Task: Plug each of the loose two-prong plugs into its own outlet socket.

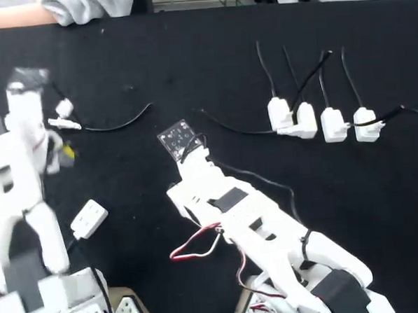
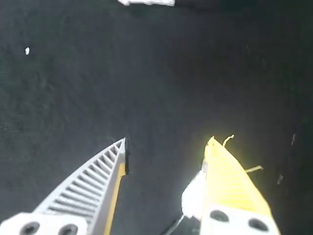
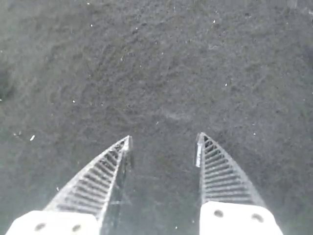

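While the left gripper (image 2: 166,147) hangs spread near a loose two-prong plug (image 1: 65,107), likely to grasp it, the right gripper (image 3: 164,139) hovers spread over black cloth (image 3: 146,58), well apart from the outlet sockets (image 1: 333,125).

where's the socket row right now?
High view: the socket row sits toward the far right of the table, four white blocks side by side, beyond the right arm.
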